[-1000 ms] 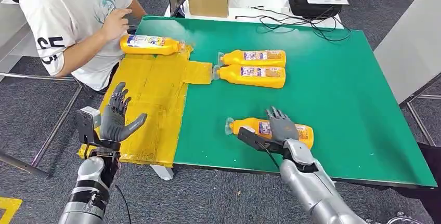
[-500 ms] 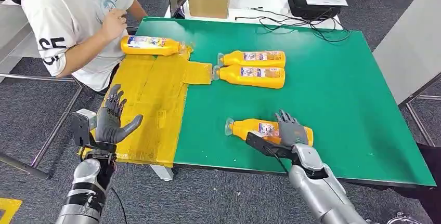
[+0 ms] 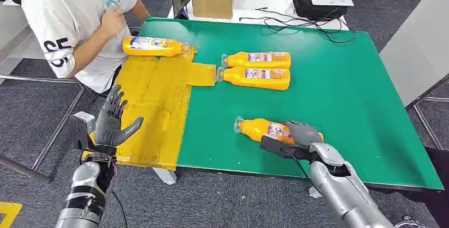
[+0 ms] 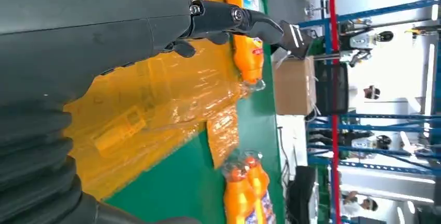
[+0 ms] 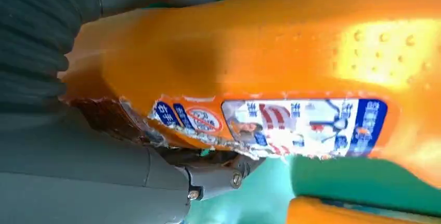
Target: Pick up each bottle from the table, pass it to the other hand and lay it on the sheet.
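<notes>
At the near left, the left robot hand (image 3: 112, 123) waits with fingers spread and empty above the crinkled yellow plastic sheet (image 3: 153, 106), ready to receive, while the right robot hand (image 3: 302, 134) grips the near orange plastic bottle (image 3: 270, 129) lying on the green worktop (image 3: 344, 96).

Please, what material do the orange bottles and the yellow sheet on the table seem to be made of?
The bottle under the right hand looks like glossy orange plastic: the right wrist view shows a bright highlight on a smooth wall and a printed label. The yellow sheet seems to be cardboard covered with shiny tape or film, since it wrinkles and glints in the left wrist view; the core is uncertain.
</notes>
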Robot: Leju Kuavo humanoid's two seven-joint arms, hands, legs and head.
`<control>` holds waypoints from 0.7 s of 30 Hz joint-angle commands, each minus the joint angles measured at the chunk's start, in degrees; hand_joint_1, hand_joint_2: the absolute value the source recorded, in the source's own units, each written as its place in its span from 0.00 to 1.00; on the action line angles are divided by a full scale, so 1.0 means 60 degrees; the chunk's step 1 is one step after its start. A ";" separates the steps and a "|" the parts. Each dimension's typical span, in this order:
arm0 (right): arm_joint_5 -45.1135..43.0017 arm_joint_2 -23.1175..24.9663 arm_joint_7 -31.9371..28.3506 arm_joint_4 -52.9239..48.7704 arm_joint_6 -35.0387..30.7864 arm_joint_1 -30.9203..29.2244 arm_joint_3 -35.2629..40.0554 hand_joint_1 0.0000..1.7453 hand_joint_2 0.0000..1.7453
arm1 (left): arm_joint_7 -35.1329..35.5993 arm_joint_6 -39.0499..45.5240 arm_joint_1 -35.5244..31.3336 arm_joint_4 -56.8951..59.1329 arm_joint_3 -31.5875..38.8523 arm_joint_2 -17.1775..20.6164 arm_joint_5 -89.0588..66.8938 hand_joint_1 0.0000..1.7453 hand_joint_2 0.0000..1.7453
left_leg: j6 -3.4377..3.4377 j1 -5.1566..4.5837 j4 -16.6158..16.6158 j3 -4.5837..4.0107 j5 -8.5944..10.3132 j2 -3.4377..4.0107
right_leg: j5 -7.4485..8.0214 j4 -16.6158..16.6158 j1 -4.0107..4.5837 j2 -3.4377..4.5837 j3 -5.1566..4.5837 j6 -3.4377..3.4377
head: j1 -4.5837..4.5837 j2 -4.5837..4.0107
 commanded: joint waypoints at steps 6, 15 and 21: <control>-0.3015 0.0545 -0.0741 0.2277 -0.0076 -0.1154 0.0897 1.00 1.00 | 0.0071 0.0350 -0.1152 0.1641 -0.0686 0.0320 -0.0260 0.00 1.00 | -0.0018 0.0015 -0.0008 0.0038 -0.0015 0.0017 | -0.0011 -0.0008 0.0016 0.0012 0.0036 -0.0022 | -0.0003 0.0000; -0.4116 0.3041 -0.0910 0.1634 -0.2818 -0.0599 -0.0619 1.00 1.00 | 0.0882 0.1608 -0.1463 0.2079 -0.1562 -0.0420 -0.0984 0.00 1.00 | -0.0030 0.0019 -0.0009 0.0035 -0.0022 0.0044 | 0.0006 0.0003 0.0023 0.0029 0.0006 -0.0052 | -0.0003 0.0000; -0.4178 0.3753 -0.1610 0.0888 -0.3906 -0.0457 -0.1142 1.00 1.00 | 0.1322 0.1246 -0.1731 0.2495 -0.1966 -0.0641 -0.0624 0.00 1.00 | -0.0028 0.0021 0.0005 0.0007 -0.0024 0.0020 | -0.0013 0.0018 0.0023 -0.0002 -0.0008 -0.0046 | -0.0003 0.0000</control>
